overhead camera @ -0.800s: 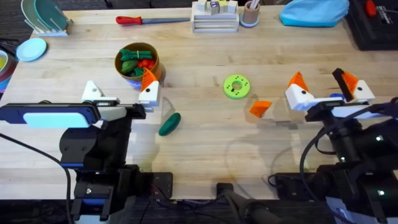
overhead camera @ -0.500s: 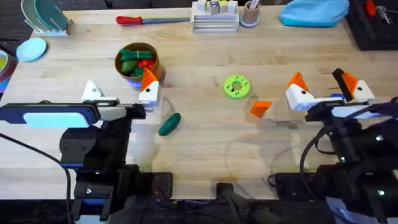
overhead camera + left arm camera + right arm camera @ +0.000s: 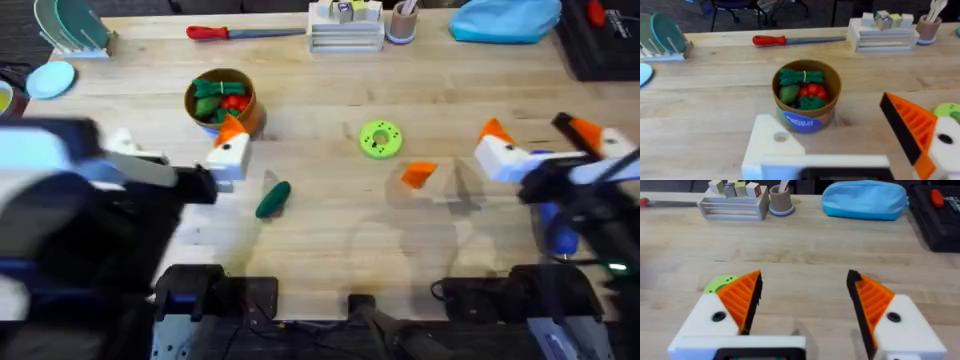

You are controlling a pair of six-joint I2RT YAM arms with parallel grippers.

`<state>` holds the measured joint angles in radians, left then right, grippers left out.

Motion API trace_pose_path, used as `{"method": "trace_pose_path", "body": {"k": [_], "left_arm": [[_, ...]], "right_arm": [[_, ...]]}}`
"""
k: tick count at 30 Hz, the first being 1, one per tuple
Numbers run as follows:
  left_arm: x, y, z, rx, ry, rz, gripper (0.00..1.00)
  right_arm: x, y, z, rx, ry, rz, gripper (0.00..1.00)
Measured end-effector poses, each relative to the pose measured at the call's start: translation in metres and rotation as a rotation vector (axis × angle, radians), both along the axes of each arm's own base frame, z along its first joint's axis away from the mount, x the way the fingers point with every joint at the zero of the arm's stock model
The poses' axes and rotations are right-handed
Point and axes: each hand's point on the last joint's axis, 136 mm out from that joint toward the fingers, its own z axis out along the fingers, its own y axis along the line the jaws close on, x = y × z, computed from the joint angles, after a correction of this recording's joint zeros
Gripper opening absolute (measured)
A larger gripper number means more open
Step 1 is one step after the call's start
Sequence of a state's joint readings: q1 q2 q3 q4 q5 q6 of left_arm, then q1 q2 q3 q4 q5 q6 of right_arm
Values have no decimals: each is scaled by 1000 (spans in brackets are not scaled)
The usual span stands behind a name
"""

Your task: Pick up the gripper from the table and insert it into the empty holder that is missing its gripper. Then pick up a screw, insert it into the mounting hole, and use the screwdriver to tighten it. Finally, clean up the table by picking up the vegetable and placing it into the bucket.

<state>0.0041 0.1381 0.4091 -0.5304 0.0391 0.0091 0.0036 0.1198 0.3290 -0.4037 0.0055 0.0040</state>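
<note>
The loose orange gripper [image 3: 419, 174] lies on the table right of centre, beside the green disc [image 3: 380, 138]. My left gripper [image 3: 176, 134] [image 3: 832, 120] is open, just in front of the bucket [image 3: 220, 100] [image 3: 806, 95]. One of its jaws is the bare white holder [image 3: 125, 143] [image 3: 772, 142]; the other carries an orange tip. My right gripper [image 3: 527, 125] [image 3: 805, 277] is open, right of the loose wedge, with nothing between its orange pads [image 3: 740, 300]. The dark green vegetable [image 3: 272, 198] lies in front of the bucket. The screw is out of view; the blue screwdriver is partly in view beneath the right arm.
The bucket holds bunched green and red toy vegetables. Along the far edge lie a red-handled tool [image 3: 245, 32], a white block rack [image 3: 345, 25], a cup [image 3: 402, 20] and a blue pouch [image 3: 505, 20]. A dish rack [image 3: 70, 28] stands at the far left.
The left arm has risen toward the camera, its gripper shifting left and slightly back. The right gripper has moved to the right. The wedge and vegetable have stayed put.
</note>
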Motion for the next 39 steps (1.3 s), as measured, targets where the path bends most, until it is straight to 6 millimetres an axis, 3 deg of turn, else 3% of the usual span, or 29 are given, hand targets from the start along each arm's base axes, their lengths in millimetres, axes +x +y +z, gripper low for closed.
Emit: {"method": "trace_pose_path", "body": {"k": [3, 7, 13, 20, 25, 28, 32, 33, 38, 39], "left_arm": [[-12, 0, 22, 6, 95, -5, 919], [-21, -1, 37, 18, 237, -10, 920], [-13, 0, 58, 23, 286, -13, 921], [-24, -8, 34, 2, 411, -56, 921], [-39, -14, 3, 10, 577, -101, 920], [-41, -18, -15, 34, 648, -143, 920], [-41, -31, -23, 65, 689, -220, 917], [-41, -34, -24, 69, 694, -240, 810], [-44, -54, -29, 112, 721, -351, 59], [-45, -58, -30, 123, 728, -374, 16]], "right_arm": [[-9, 0, 27, 0, 61, 0, 991], [-18, 1, 55, 2, 141, 7, 991], [-16, 7, 89, 13, 134, 36, 992], [-17, 9, 89, 17, 137, 49, 991], [-18, 9, 88, 18, 144, 49, 991], [-18, 9, 87, 18, 144, 49, 991], [-18, 9, 87, 18, 144, 49, 991], [-18, 9, 87, 18, 144, 49, 991], [-18, 9, 87, 18, 144, 49, 992], [-18, 9, 87, 18, 144, 49, 992]]}}
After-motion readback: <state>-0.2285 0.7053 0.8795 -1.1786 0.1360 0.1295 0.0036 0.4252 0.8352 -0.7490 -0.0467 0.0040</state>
